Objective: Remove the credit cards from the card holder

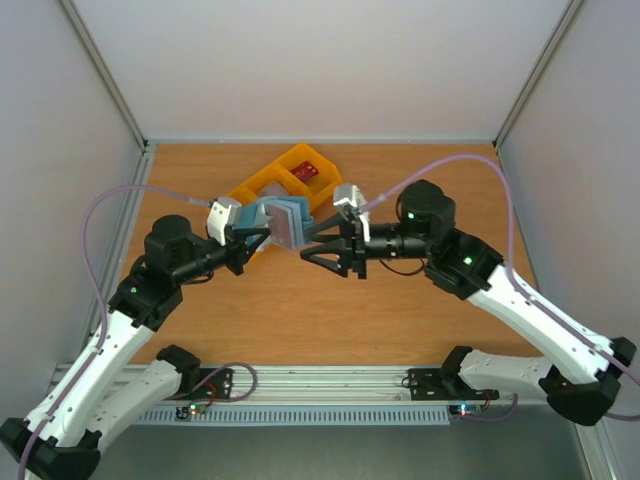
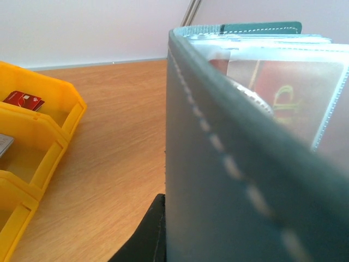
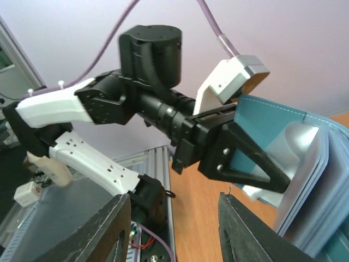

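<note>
1. Card holder (image 1: pixel 281 222): dusty blue, off the tabletop (image 1: pixel 400 310), held up in mid-scene. In the top view it overlaps the near edge of the yellow bins (image 1: pixel 262 185).
2. Left claw (image 1: pixel 250 240): clamped on the card holder from the left side. The right wrist view shows its black fingers (image 3: pixel 248 161) pinching one blue cover.
3. The card holder stands open like a book, with its clear sleeves (image 3: pixel 305 158) fanned out toward the right arm.
4. Left wrist view: the stitched cover fills the right half of the frame. A reddish card (image 2: pixel 278 93) sits inside a frosted sleeve behind it.
5. Right claw (image 1: pixel 312 252): fingers apart with nothing between them. It points left at the open face of the card holder. The tips are just beside the sleeves, but I cannot tell whether they touch.
6. Right wrist view: both fingers (image 3: pixel 117 229) of the right claw show at the bottom edge with a bare gap between them.
7. Bins: a red card (image 1: pixel 306 172) lies in the far compartment. A pale card (image 2: pixel 2 143) lies in the next compartment, cut off by the frame edge of the left wrist view.
</note>
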